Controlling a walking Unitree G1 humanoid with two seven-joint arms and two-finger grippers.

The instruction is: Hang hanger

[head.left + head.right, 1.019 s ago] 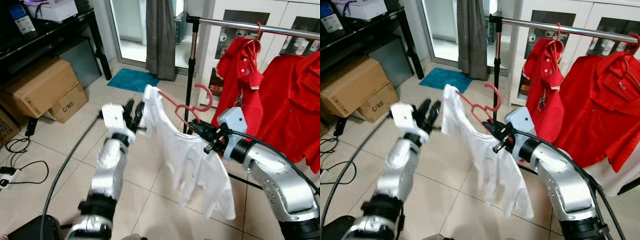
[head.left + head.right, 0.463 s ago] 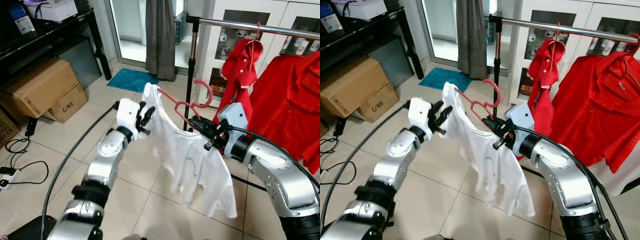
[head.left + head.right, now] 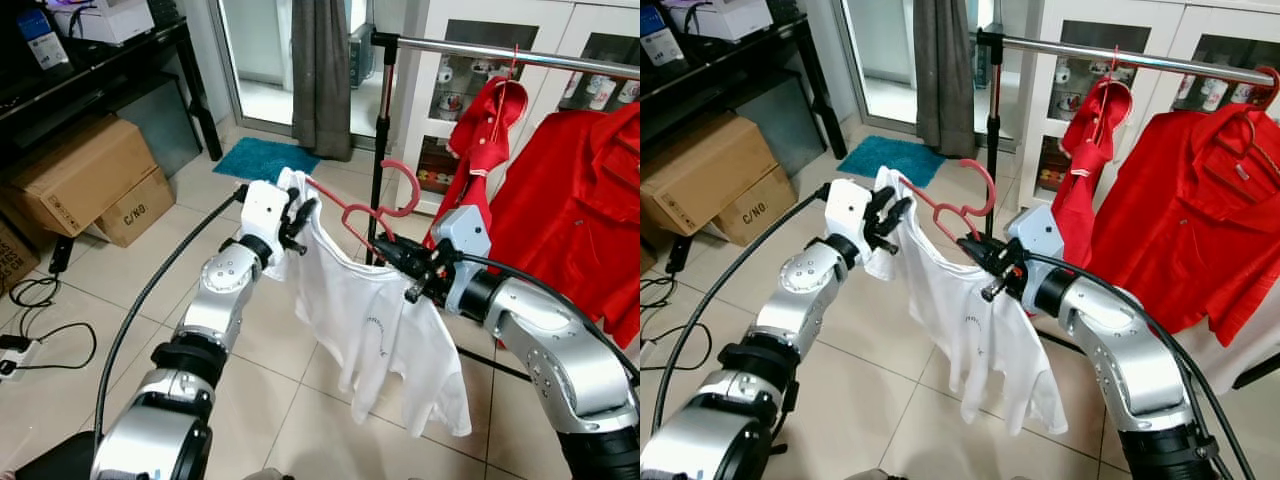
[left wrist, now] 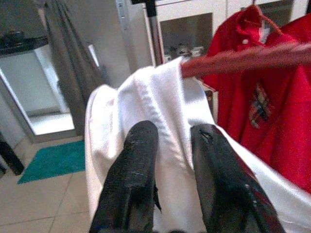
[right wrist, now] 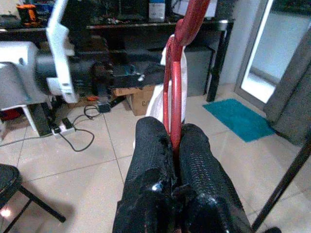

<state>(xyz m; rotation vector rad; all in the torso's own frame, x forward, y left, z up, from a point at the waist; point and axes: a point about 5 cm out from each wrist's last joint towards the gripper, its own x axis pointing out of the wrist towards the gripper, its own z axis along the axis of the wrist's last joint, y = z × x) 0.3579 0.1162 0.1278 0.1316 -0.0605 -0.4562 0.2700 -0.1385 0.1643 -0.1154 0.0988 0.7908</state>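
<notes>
A red hanger (image 3: 368, 212) carries a white T-shirt (image 3: 372, 322) in mid-air in front of the clothes rail (image 3: 500, 50). My right gripper (image 3: 402, 266) is shut on the hanger's neck just below its hook; in the right wrist view the red wire (image 5: 173, 87) rises from between the closed fingers (image 5: 150, 145). My left gripper (image 3: 296, 214) is at the shirt's shoulder over the hanger's left end. It stands open, and in the left wrist view a fold of the white shirt (image 4: 160, 97) lies between its fingers (image 4: 138, 160). Two red shirts (image 3: 580, 200) hang on the rail.
The rail's black post (image 3: 380, 150) stands just behind the hanger. A white glass-door cabinet (image 3: 450, 90) is behind the rail. Cardboard boxes (image 3: 80, 170) and a black table (image 3: 100, 70) are at the left, a teal mat (image 3: 265, 158) and grey curtain (image 3: 320, 70) behind. Cables (image 3: 30, 340) lie on the tiled floor.
My left gripper has moved right, from beside the shirt to its shoulder at the hanger's left end. The right gripper keeps hold of the hanger, nearly in place.
</notes>
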